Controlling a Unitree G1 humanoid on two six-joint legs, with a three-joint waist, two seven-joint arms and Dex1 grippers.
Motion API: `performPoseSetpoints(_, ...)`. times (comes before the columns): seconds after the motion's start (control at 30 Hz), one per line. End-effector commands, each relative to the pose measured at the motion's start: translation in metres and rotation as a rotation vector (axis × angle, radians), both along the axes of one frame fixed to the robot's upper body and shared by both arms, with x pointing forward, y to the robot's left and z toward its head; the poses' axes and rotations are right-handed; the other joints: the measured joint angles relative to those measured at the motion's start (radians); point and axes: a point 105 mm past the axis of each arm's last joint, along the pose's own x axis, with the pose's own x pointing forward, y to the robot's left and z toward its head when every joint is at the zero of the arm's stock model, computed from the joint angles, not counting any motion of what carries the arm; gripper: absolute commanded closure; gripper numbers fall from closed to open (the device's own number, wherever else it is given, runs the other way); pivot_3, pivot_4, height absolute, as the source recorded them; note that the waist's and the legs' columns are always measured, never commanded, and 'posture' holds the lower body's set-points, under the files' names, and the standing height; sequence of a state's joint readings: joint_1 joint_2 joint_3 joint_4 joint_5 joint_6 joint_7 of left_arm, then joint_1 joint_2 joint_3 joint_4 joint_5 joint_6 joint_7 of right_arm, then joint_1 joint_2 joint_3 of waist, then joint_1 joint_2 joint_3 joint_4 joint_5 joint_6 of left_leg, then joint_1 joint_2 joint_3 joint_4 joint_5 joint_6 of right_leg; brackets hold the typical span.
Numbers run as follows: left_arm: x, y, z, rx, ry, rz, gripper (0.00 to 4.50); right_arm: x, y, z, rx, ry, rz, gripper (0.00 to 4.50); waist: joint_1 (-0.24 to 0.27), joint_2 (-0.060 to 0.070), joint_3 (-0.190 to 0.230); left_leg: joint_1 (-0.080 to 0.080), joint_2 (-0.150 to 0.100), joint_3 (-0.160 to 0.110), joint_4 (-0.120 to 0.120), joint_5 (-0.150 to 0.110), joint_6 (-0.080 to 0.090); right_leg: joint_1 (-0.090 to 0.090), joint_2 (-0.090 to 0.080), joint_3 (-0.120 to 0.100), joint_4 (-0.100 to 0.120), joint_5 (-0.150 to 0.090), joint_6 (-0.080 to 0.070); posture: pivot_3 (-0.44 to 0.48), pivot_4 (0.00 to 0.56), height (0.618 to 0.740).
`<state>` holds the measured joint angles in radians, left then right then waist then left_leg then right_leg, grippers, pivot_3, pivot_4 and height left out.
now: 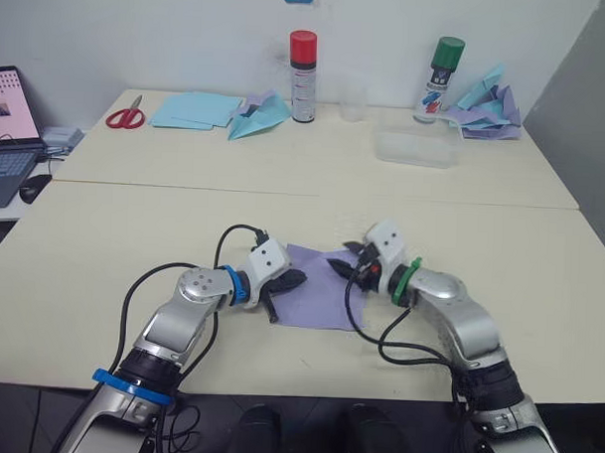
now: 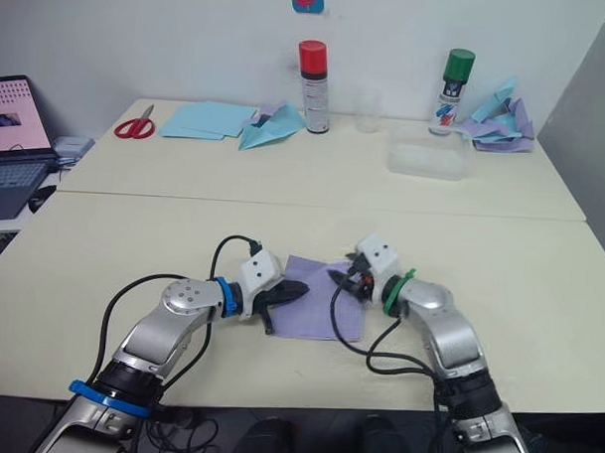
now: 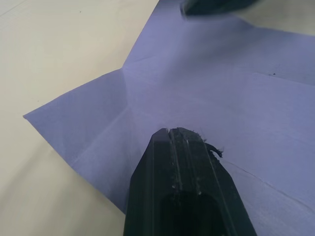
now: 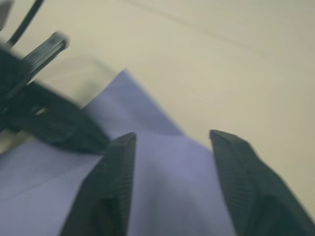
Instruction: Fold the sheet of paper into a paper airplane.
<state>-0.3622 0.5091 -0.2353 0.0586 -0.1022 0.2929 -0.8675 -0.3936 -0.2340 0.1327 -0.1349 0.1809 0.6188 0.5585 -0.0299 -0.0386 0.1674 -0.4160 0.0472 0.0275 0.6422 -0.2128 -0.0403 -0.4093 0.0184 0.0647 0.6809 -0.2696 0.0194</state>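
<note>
Centrally, on the near part of the cream table [image 1: 103,239], the sheet of paper [image 1: 315,292] lies mostly flat, its faint creases visible and one far corner lifted. Over its left edge sits the left gripper [image 1: 293,280], its two fingers pressed together on the sheet, nothing between them. At the far right corner, the right gripper [image 4: 172,140] hovers with fingers spread apart.
</note>
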Motion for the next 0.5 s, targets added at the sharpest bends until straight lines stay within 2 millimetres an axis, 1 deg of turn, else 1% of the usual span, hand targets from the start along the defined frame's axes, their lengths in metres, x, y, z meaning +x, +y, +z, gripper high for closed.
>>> performPoseSetpoints(0.03,-0.005,0.001,-0.013,0.048,0.039,-0.026,4.50,0.004,-0.012,0.009,0.056,0.019,-0.079,1.50,0.000,0.000,0.000,0.000,0.000,0.000,0.000,0.000,0.000,0.000,0.000,0.000,0.000,0.000,0.000,0.000,0.150,0.740)
performPoseSetpoints(0.17,-0.005,0.001,-0.014,0.053,0.042,-0.032,4.50,0.003,-0.013,-0.007,0.086,0.144,-0.094,1.50,0.000,0.000,0.000,0.000,0.000,0.000,0.000,0.000,0.000,0.000,0.000,0.000,0.000,0.000,0.000,0.000,0.150,0.740)
performPoseSetpoints(0.23,-0.005,0.001,-0.014,0.054,0.042,-0.033,4.50,0.003,-0.010,-0.011,0.099,0.183,-0.098,1.50,-0.001,0.000,0.000,0.000,0.000,0.000,0.000,0.000,0.000,0.000,0.000,0.000,0.000,0.000,0.000,0.000,0.150,0.740)
performPoseSetpoints(0.33,-0.004,0.002,-0.014,0.057,0.041,-0.033,4.50,0.003,-0.007,-0.012,0.097,0.187,-0.093,1.50,-0.001,0.000,0.000,0.000,0.000,0.000,0.000,0.000,0.000,0.000,0.000,0.000,0.000,0.000,0.000,0.000,0.150,0.740)
performPoseSetpoints(0.43,-0.004,0.002,-0.014,0.061,0.042,-0.034,4.50,0.002,-0.004,-0.009,0.090,0.159,-0.071,2.03,-0.001,0.000,0.000,0.000,0.000,0.001,0.000,0.000,0.000,0.000,0.000,0.000,0.000,0.000,0.000,0.000,0.150,0.740)
performPoseSetpoints(0.5,-0.005,0.002,-0.015,0.064,0.044,-0.036,4.50,0.001,-0.003,-0.008,0.072,0.136,-0.052,2.78,-0.001,0.000,0.000,0.000,0.000,0.001,0.000,0.000,0.000,0.000,0.000,0.000,0.000,0.000,0.000,0.000,0.150,0.740)
